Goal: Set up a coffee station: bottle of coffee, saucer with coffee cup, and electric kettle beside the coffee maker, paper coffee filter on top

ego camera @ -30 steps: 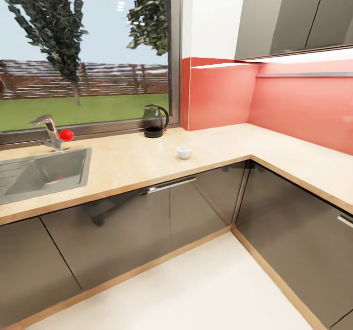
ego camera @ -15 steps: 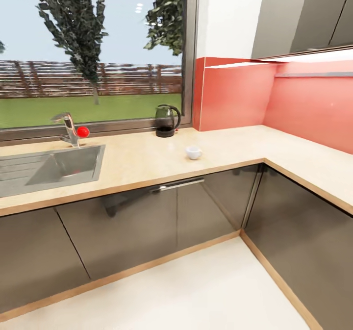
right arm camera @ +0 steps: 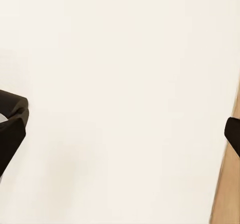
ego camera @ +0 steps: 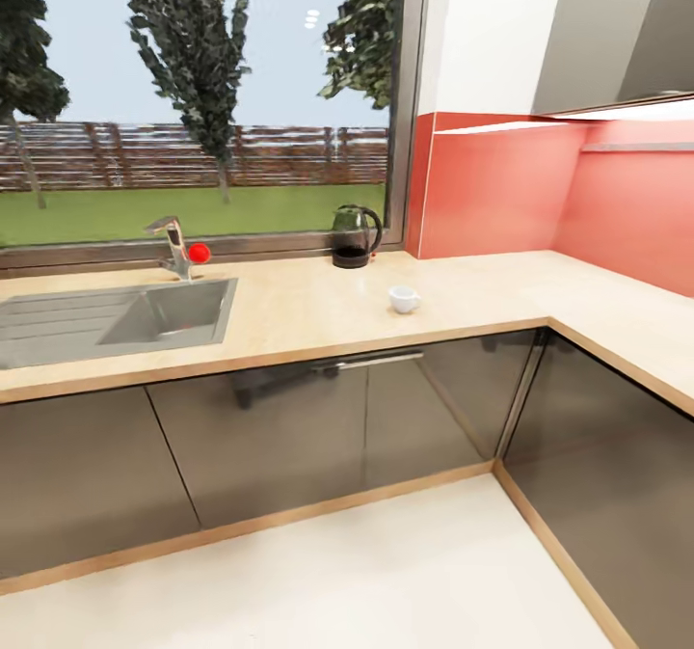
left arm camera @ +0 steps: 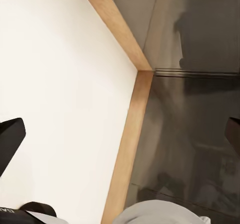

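Note:
A dark electric kettle (ego camera: 356, 236) stands on the beige countertop (ego camera: 308, 307) at the back, by the window corner. A small white coffee cup (ego camera: 404, 299) sits upright on the counter in front of it and slightly right, near the front edge. My left gripper (left arm camera: 120, 134) hangs open over the pale floor and the wooden plinth strip; its fingertips (left arm camera: 10, 139) show at the picture's edges with nothing between them. My right gripper (right arm camera: 120, 134) is open too, over bare floor, holding nothing.
A steel sink (ego camera: 116, 316) with a faucet (ego camera: 173, 247) and a red knob lies at the counter's left. Dark glossy cabinet fronts (ego camera: 289, 418) run below, and the counter turns a corner at the right beneath a red backsplash (ego camera: 492, 191). Pale floor (ego camera: 337, 581) lies before me.
The whole head view has shifted: kettle, cup and sink slid to the right in the picture, so the camera turned left. The objects themselves have not moved.

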Available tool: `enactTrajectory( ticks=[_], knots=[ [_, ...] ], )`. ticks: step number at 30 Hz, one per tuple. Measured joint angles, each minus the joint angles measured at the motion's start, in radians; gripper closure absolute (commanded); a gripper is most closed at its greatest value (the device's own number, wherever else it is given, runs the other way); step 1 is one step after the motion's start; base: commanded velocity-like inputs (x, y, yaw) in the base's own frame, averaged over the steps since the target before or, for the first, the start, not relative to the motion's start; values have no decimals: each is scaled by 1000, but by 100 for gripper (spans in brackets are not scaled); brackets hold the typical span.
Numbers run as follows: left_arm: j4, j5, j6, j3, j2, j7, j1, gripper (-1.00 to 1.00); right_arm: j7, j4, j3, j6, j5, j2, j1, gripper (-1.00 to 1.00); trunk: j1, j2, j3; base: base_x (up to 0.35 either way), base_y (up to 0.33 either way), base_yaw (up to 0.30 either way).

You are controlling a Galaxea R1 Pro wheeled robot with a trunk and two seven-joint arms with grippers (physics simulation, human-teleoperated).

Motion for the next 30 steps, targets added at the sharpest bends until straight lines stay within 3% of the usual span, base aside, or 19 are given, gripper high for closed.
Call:
enactTrajectory(
  ticks=[11, 27, 30],
  knots=[
    [-1, 0, 0, -2, 0, -1, 0, -100, 0, 0, 0, 0, 0, 0, 1, -100, 0, 0, 0, 0, -2, 244],
    [-1, -1, 0, -6, -21, 0, 0, -100, 0, -2, 0, 2, -1, -2, 3, -100, 0, 0, 0, -30, -187, 17],
    [-2, -1, 0, -4, -20, -1, 0, -100, 15, -94, -2, 0, -6, -1, 1, -100, 0, 0, 0, -3, -5, 0]
  ],
)
